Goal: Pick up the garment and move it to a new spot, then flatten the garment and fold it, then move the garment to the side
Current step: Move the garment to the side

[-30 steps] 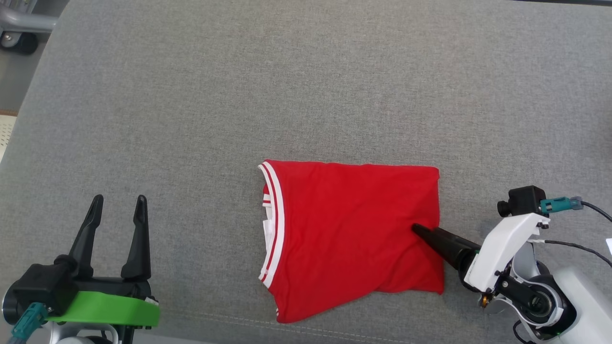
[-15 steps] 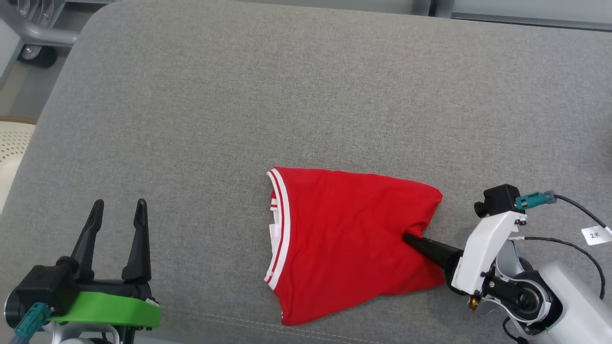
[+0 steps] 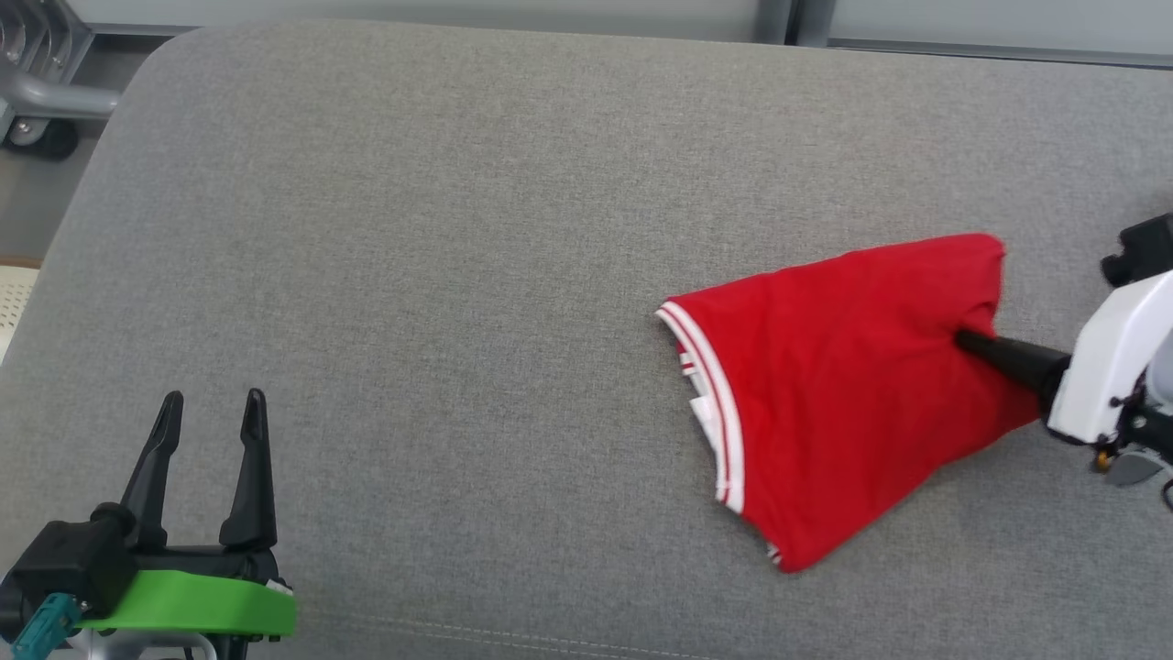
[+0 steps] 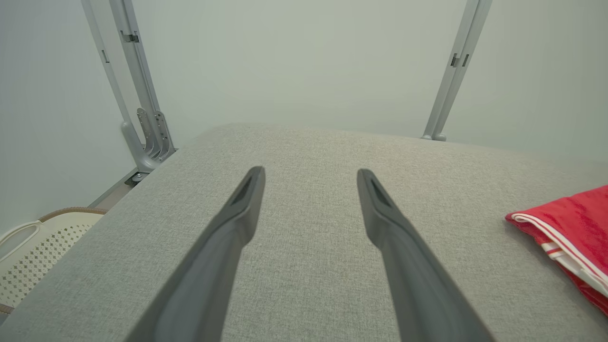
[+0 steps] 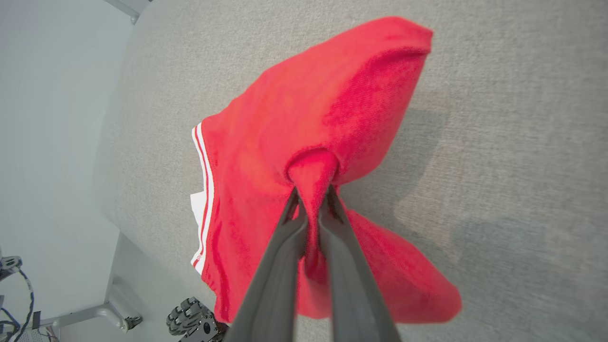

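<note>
The red garment (image 3: pixel 843 385) lies toward 3 o'clock on the grey fabric-covered desk (image 3: pixel 458 229) in the head view. Its folded shape fans out from a narrow end at 3 o'clock to a wide edge at 9 o'clock. That wide edge carries white stripe trim, with a scrap of white inner fabric peeking out beside it.

The right pincer (image 3: pixel 962 337) comes in from the frame's 3 o'clock edge, its dark fingers pointing toward 9 o'clock. It is clamped on a pinch of the garment's cloth. In the right wrist view the two fingers of this pincer (image 5: pixel 311 190) sit together with a ridge of red fabric squeezed between them. The garment (image 5: pixel 308 104) bunches up around the grip and casts a shadow on the desk toward 3 o'clock.

The left pincer (image 3: pixel 213 403) sits at 7 o'clock in the head view, well apart from the garment, with its fingers spread and nothing between them. The left wrist view shows the same gap between its fingers (image 4: pixel 308 173) over bare desk, and the garment's striped edge (image 4: pixel 570 213) at 3 o'clock. A white perforated basket (image 4: pixel 28 256) stands off the desk at 8 o'clock.
</note>
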`<state>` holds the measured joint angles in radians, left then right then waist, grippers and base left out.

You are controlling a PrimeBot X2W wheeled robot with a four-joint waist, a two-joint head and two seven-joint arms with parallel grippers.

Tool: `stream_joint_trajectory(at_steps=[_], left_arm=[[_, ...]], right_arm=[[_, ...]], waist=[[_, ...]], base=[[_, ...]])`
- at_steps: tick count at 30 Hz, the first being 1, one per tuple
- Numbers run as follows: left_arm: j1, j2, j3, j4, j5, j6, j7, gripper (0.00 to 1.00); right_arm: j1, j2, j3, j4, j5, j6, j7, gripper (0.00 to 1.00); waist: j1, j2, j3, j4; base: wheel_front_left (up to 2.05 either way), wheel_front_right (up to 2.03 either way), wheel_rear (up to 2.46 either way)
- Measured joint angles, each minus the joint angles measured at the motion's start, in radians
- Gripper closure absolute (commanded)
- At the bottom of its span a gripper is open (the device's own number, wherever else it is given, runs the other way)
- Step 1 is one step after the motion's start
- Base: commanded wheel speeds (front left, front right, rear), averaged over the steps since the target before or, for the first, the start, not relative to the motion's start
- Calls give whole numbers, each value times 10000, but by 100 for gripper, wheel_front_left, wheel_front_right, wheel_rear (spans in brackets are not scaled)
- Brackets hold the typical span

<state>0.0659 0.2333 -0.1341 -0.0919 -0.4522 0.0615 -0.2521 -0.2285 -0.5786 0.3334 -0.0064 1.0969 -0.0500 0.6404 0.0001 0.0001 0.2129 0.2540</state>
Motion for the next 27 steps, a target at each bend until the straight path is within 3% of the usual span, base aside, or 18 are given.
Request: stream_joint_trajectory(at_steps=[5,12,27], left_arm=[[135,8,88,-123,0,0,0,0],[218,19,61,-349,0,-61,0,0],[95,155,98,-786,174,-88,0,0]], right_arm=[[-503,-1266,-560,-52,-173,-332,717,100],[-1732,-2385,-1536,-151,-336,-596,1461,100],[-2786,-3231,-2598,380,-512,-750,2056,100]], waist=[[0,0,-30,-208],[0,0,241,-536],[-1,0,1322,-976]], base=[[0,0,0],[0,0,0],[0,0,0]])
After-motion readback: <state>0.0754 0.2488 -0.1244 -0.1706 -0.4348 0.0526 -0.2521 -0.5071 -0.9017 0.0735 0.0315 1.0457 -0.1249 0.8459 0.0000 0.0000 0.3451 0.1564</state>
